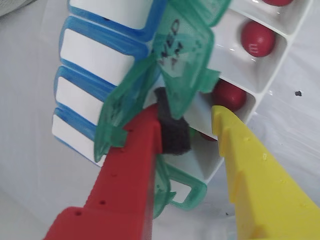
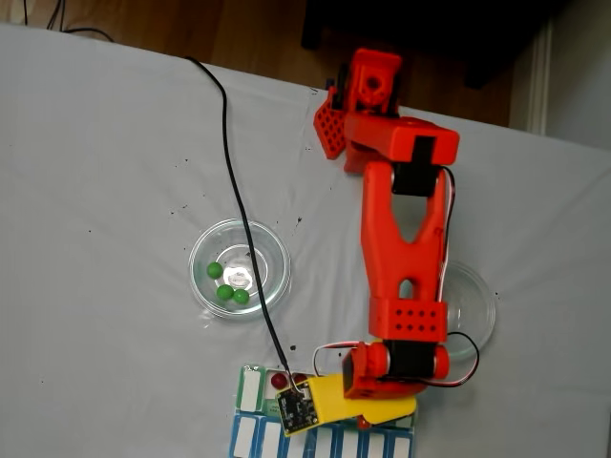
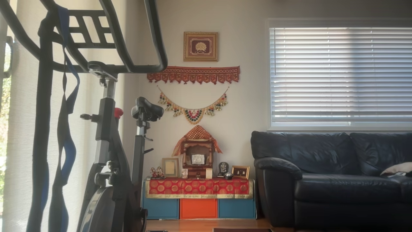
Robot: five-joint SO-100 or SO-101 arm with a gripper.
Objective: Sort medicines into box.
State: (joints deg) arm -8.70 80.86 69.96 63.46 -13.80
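Your tabletop (image 2: 95, 191) is draped in white cloth, and the other view shows a living room with an exercise bike (image 3: 106, 145) left and a dark sofa (image 3: 331, 174) right. In the fixed view you have three green medicines (image 2: 225, 284) in one glass dish (image 2: 239, 268); a second dish (image 2: 474, 303) sits partly hidden behind the arm. In the wrist view the fingers (image 1: 186, 129) stand spread, grasping nothing, over the box (image 1: 260, 75), where two red balls (image 1: 258, 39) show clearly and others are cut off or covered by green lids (image 1: 175, 60).

- Your arm (image 2: 406, 243) is orange-red plastic with black motor blocks at its joints.
- Red, black and white wires loop beside its wrist.
- Your pincer (image 1: 187, 132) pairs one red finger (image 1: 125, 185) with one yellow, notched finger (image 1: 260, 185); a black pad tips the red one.
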